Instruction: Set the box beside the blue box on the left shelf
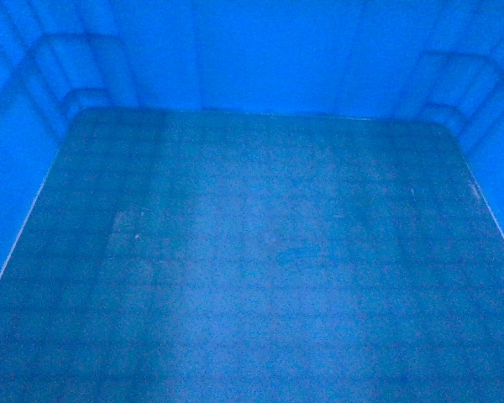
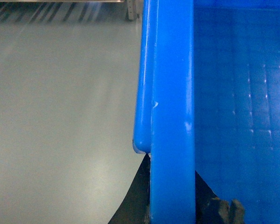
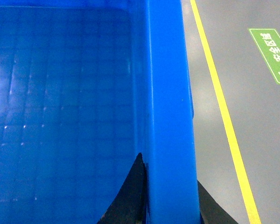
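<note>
While the head camera looks straight down into the blue crate (image 1: 260,252), its grid-embossed floor and stepped inner corners fill that whole view. Seen from the left wrist, the left tool (image 2: 172,205) straddles the crate's thick rim, one dark finger outside the wall and one inside, pinching it. Seen from the right wrist, the right tool (image 3: 170,205) clamps the opposite rim the same way, a finger on each side of the wall. Grey floor (image 2: 60,130) lies beyond the left rim; a yellow line (image 3: 224,121) and a green floor sign (image 3: 272,55) lie beyond the right.
</note>
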Robot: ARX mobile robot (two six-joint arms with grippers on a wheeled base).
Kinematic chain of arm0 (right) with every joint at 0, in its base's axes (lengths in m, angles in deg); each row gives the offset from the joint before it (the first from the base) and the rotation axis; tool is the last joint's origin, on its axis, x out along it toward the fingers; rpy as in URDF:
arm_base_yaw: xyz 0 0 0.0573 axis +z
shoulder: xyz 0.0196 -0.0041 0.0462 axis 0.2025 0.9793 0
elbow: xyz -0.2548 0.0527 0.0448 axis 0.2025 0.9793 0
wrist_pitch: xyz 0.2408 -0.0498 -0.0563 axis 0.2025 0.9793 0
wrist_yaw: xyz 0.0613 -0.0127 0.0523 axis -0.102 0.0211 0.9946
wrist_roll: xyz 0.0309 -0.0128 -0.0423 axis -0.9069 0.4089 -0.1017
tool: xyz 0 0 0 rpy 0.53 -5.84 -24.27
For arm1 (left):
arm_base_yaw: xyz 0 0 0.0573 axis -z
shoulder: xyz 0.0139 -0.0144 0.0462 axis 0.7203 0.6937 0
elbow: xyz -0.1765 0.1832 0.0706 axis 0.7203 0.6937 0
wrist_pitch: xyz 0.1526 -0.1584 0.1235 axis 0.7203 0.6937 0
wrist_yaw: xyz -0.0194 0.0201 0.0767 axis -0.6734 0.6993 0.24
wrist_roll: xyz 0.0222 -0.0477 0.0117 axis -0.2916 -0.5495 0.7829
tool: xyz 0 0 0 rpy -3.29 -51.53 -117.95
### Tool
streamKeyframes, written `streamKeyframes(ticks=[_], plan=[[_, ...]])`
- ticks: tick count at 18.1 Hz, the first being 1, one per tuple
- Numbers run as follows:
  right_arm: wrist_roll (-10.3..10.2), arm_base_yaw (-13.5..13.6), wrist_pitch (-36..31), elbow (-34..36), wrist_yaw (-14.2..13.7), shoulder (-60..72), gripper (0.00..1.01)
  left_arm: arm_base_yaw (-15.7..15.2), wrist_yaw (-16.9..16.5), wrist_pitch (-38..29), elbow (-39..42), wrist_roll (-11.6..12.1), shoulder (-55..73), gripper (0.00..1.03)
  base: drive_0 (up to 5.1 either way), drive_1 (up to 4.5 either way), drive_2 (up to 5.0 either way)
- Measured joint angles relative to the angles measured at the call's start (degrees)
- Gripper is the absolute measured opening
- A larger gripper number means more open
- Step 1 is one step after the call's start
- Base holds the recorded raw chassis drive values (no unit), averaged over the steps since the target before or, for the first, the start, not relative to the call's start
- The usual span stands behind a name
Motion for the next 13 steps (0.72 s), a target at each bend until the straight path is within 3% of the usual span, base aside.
streamKeyframes(ticks=[13], plan=[[-0.02, 0.04, 0.11, 0.02, 0.02, -0.02, 0.1, 0.0, 0.04, 0.09, 0.0, -0.02, -0.09, 0.09, 3.4, 1.53, -4.9]])
